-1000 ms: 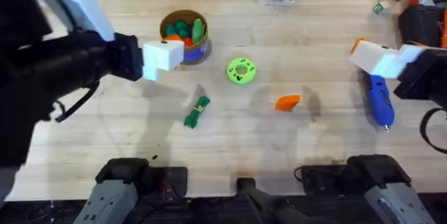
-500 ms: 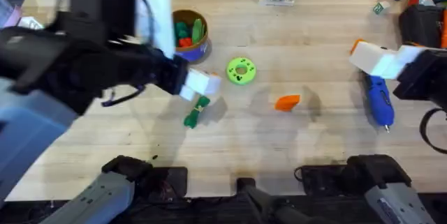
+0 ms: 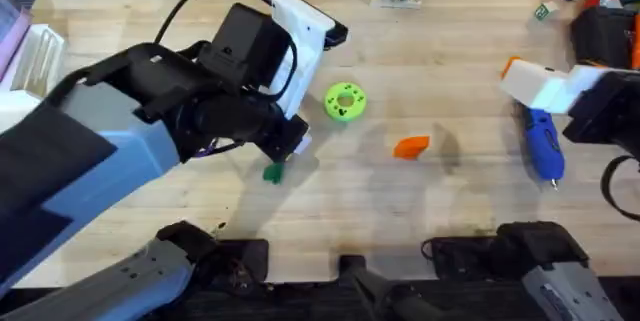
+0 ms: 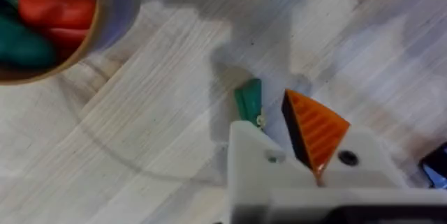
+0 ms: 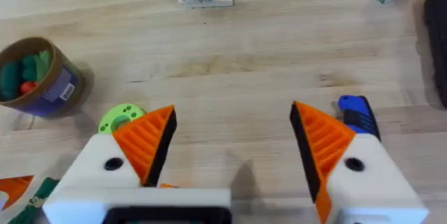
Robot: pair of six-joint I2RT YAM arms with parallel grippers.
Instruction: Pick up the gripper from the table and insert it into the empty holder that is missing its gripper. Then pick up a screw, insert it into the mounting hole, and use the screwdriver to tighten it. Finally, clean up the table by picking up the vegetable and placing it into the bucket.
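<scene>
My left tool (image 4: 279, 155) hangs right over the vegetable (image 4: 248, 101); I cannot tell its spread. My right tool (image 5: 232, 137) gapes wide at three o'clock above the screwdriver (image 3: 543, 145). The gripper (image 3: 411, 146) lies mid-tabletop, the bucket (image 4: 63, 25) toward eleven.

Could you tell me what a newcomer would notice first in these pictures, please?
The left arm looms large and dark across the left half of the overhead view, its gripper low over the green vegetable, beside the bucket of toy food. At mid-table lies the loose orange gripper, with a lime green ring nearby. The right gripper hangs open by the blue screwdriver at the right edge.
</scene>
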